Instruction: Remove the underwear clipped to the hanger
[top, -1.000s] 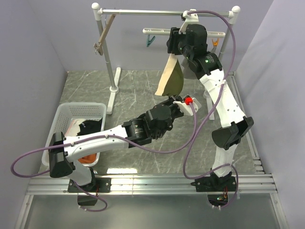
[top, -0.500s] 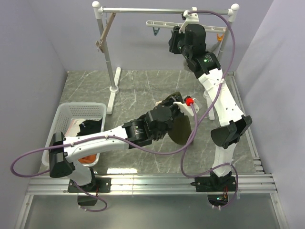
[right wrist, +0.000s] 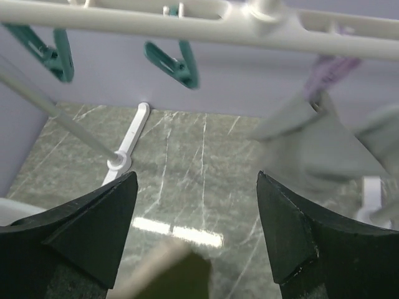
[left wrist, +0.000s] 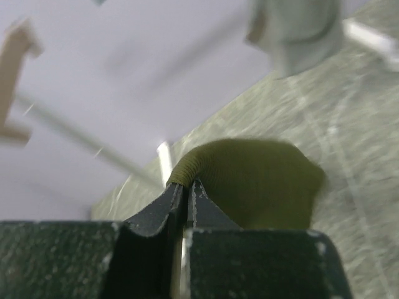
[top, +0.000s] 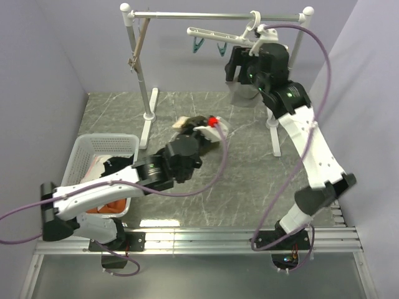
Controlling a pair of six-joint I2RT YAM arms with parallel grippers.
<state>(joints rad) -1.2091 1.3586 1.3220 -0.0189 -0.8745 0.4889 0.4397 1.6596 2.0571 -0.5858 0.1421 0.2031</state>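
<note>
Since half a second ago, the left arm has swung leftward away from the rack, carrying the dark olive green briefs (left wrist: 255,180) with it, and the right arm has shifted to the right with its jaws now parted. At far left, a white plastic slatted laundry basket (top: 80,151) sits on the grey marbled floor and holds a black cloth (top: 117,166) and an orange cloth (top: 107,207), partly hidden under the left arm. Near the centre, the left gripper (left wrist: 185,190) has its jaws pinched almost together on a fold of the olive briefs, which bunch up just past the fingertips, above the floor. Further right, a white plastic clip hanger (top: 215,34) with teal pegs (right wrist: 176,62) hangs from the white metal rail (top: 206,14). Just below its bar, the right gripper (right wrist: 196,180) has its jaws spread wide with nothing between them. To its right, the plain light grey briefs (right wrist: 312,149) hang clipped to the hanger.
</note>
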